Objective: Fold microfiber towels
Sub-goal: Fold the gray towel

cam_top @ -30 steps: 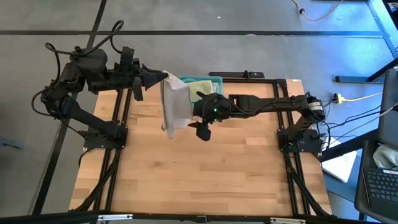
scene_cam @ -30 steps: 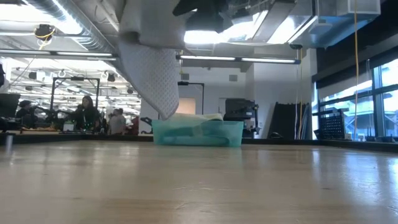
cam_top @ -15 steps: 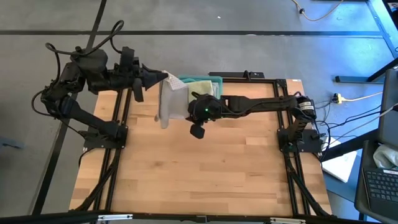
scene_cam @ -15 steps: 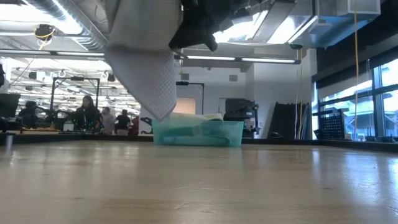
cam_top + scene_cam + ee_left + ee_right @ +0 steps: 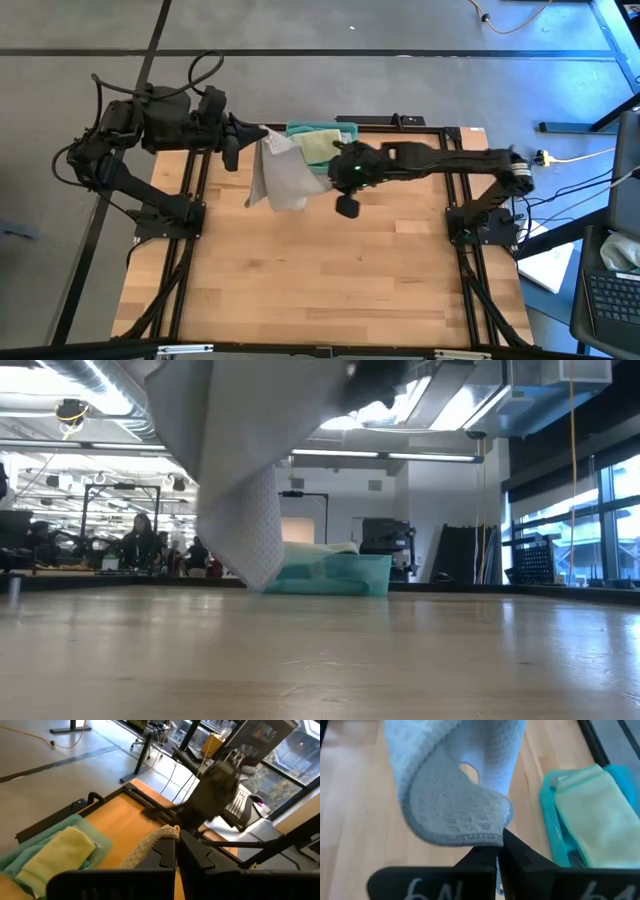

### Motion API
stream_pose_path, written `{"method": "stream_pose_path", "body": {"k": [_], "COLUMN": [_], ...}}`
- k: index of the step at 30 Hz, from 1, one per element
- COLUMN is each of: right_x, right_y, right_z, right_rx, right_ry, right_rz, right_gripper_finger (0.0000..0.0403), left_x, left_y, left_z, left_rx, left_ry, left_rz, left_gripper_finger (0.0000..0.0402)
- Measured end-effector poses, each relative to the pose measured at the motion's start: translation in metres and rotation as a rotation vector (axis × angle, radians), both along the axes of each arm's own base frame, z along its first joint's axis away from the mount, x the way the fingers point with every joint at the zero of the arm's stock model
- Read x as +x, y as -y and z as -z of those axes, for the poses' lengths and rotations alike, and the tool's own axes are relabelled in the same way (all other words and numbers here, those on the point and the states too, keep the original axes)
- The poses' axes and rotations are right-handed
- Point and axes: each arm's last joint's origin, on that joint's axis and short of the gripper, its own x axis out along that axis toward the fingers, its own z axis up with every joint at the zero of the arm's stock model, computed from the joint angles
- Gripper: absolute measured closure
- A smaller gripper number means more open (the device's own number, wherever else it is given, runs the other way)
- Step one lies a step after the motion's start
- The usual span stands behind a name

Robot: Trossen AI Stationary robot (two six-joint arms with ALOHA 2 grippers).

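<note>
High view. Across the lower frame we see bare tabletop [image 5: 320, 270], open room for spreading. Above it, just left of centre, the light grey towel [image 5: 283, 178] hangs limp between two claws, its low corner near the wood. We judge it light, soft and floppy, best held at corners. The right claw [image 5: 331, 176] is clenched on one edge; the left claw [image 5: 262, 131] is clenched on the upper corner. Farthest, at upper centre, the teal bin [image 5: 322, 128] holds further towels [image 5: 318, 147].

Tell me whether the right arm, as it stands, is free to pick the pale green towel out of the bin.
Probably not: the right gripper is shut on the grey towel, so it must let go first.
</note>
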Motion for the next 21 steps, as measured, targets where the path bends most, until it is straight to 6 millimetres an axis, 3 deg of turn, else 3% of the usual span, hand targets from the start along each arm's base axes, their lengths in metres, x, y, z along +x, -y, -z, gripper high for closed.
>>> {"method": "stream_pose_path", "body": {"k": [7,12,21], "right_x": [-0.048,-0.071,-0.102], "right_y": [-0.008,-0.014,-0.016], "right_z": [-0.038,-0.058,-0.073], "right_rx": [-0.030,0.079,0.136], "right_ry": [0.013,0.084,0.078], "right_rz": [-0.013,-0.115,-0.128], "right_gripper_finger": [0.0400,0.0401,0.0399], "left_x": [-0.002,-0.003,-0.004], "left_y": [0.000,0.005,0.023], "left_z": [0.004,0.008,0.017], "left_rx": [-0.035,-0.148,-0.282], "left_ry": [-0.029,-0.060,-0.141], "left_rz": [-0.003,0.052,0.142], "left_gripper_finger": [0.0402,0.0402,0.0401]}}
